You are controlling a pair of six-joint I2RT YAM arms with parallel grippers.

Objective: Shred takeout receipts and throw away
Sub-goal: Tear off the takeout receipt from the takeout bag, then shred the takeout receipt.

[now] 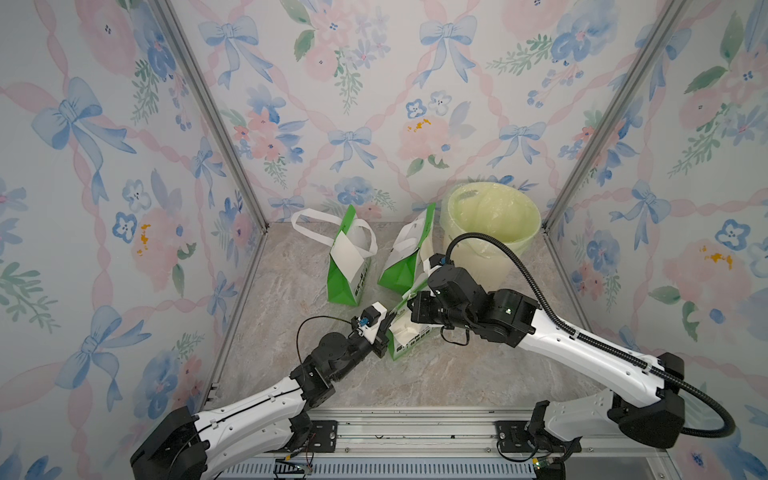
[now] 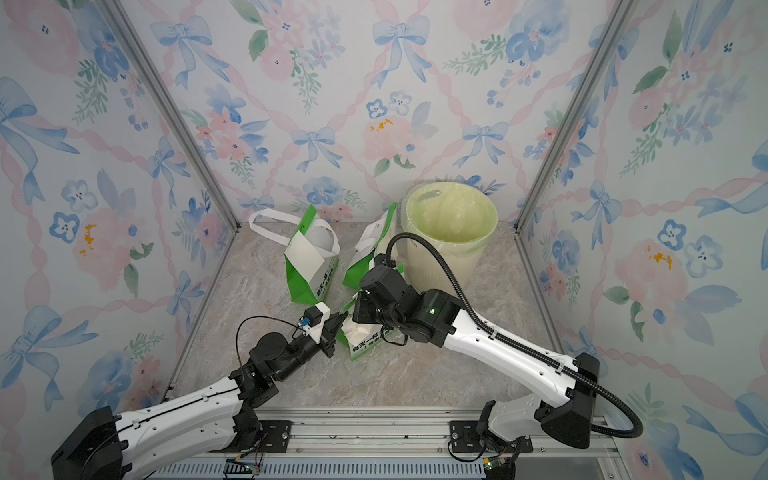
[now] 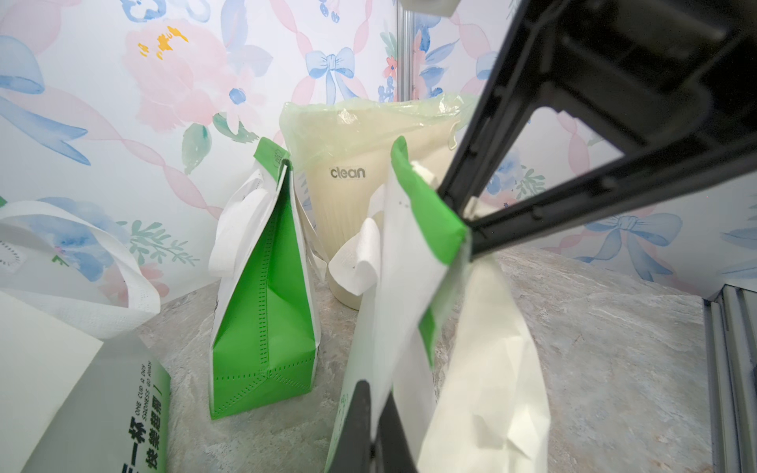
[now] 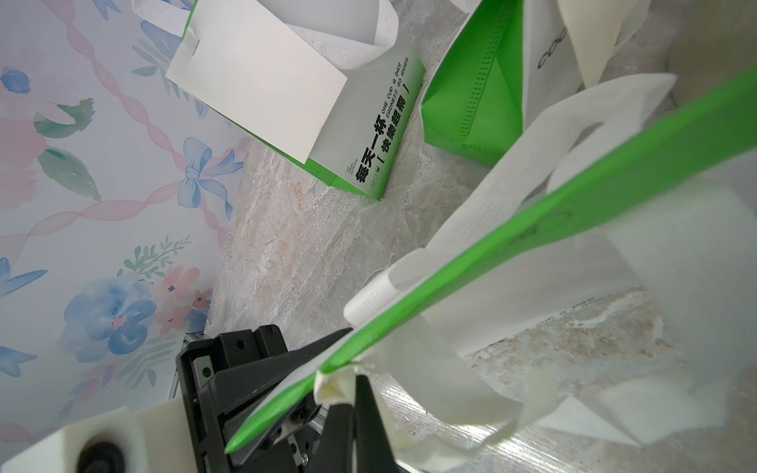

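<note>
Near takeout receipt, a thin cream-white paper slip, is hanging creased and curled down the side of the near green-and-white non-woven carry bag, with its top corner sitting at the bag's green rim. Right gripper is sitting clamped on that bunched top corner, right at the rim; can't tell if it's also nipping the fabric. Left gripper is pinching the same green rim just beside it, bracing the bag. Handling, my read: the slip is weighing next to nothing, floppy and tearing easily, so pulling from the corner at the attachment is looking right. Grabbing lower down is risking a rip mid-sheet. The bag is soft and light too, so it's likely going to follow any pull without that left brace. Second white slip is lying flat on the face of the far-left bag, untouched. Cream ribbed plastic bin with translucent liner is standing open behind the bags, apart from the grip.
</note>
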